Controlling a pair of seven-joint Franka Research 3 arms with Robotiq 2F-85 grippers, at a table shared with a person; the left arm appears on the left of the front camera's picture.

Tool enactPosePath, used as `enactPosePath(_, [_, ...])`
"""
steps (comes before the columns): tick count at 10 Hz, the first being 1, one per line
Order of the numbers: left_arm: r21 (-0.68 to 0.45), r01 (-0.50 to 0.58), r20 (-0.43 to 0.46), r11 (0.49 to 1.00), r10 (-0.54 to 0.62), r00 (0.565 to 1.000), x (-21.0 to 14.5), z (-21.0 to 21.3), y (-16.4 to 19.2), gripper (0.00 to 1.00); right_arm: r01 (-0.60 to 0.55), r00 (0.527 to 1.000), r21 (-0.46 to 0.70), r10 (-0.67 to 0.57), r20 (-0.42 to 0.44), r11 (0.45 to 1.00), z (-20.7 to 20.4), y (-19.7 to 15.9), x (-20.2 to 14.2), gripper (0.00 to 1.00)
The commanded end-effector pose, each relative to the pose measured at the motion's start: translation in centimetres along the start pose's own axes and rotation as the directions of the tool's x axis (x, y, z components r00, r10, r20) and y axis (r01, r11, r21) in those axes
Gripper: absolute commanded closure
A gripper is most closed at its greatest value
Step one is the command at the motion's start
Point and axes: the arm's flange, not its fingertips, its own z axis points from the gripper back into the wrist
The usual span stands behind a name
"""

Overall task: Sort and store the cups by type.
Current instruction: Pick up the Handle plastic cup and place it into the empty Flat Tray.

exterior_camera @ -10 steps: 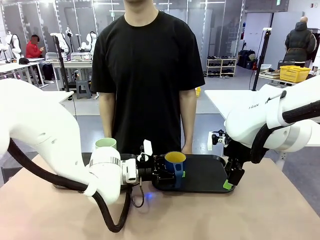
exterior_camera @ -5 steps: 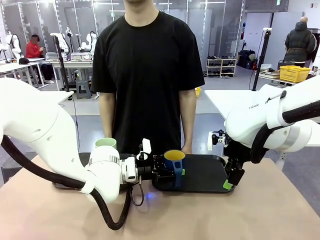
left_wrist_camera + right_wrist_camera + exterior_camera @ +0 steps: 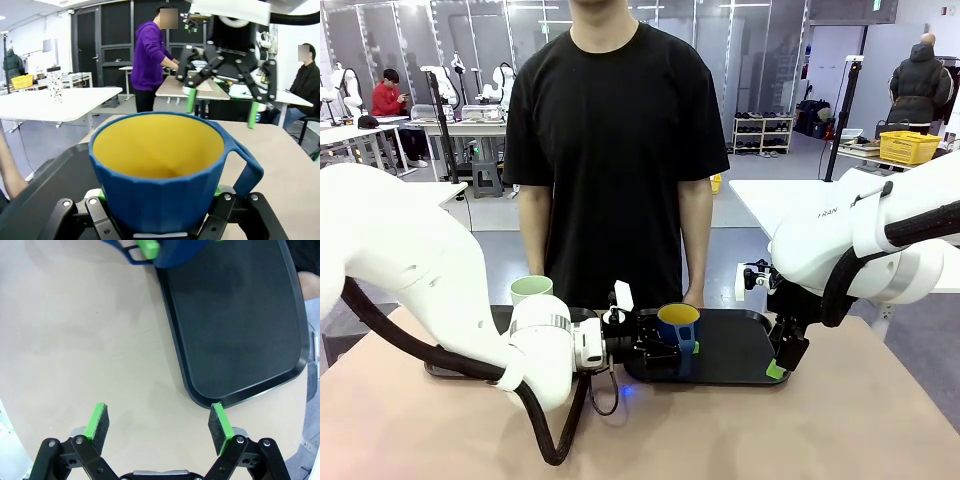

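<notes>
The left claw (image 3: pixel 665 343) is reaching in from the left and is grasping the blue mug (image 3: pixel 678 327), its green pads pressing on opposite sides of the mug body. In the left wrist view the blue mug (image 3: pixel 159 172) is sitting upright between the two fingers, yellow inside facing up, handle pointing to the picture's right. In the front view the mug is positioned over the near left part of the black tray (image 3: pixel 740 350); whether its base is touching the tray cannot be told.

The green tumbler (image 3: pixel 531 290) is standing upright at the far left of the surface (image 3: pixel 740 430), behind the left arm and well apart from the mug.

The right claw (image 3: pixel 158 424) is released, its jaws standing wide with nothing between them. In the front view the right claw (image 3: pixel 778 368) is pointing down at the near right corner of the tray. In the right wrist view one green pad (image 3: pixel 220 422) is lying over the tray's rim (image 3: pixel 235 395) and the other over the bare surface (image 3: pixel 75 340).

A person in a black shirt (image 3: pixel 615 140) is standing at the far side of the surface, arms hanging down.
</notes>
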Motion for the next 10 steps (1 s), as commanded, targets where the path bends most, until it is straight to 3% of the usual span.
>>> enactPosePath(1, [0.075, 0.055, 0.000, 0.996, -0.055, 0.998, -2.1, -1.3, -0.3, 0.27, -0.008, 1.000, -0.007, 0.008, -0.004, 1.000, 0.1, 0.2, -0.3, 0.00])
enactPosePath(10, [0.126, 0.078, -0.042, 0.989, -0.073, 0.996, -5.2, -2.2, -0.2, 0.27, -0.008, 1.000, -0.007, 0.008, -0.004, 1.000, 0.1, 0.2, -0.3, 0.00])
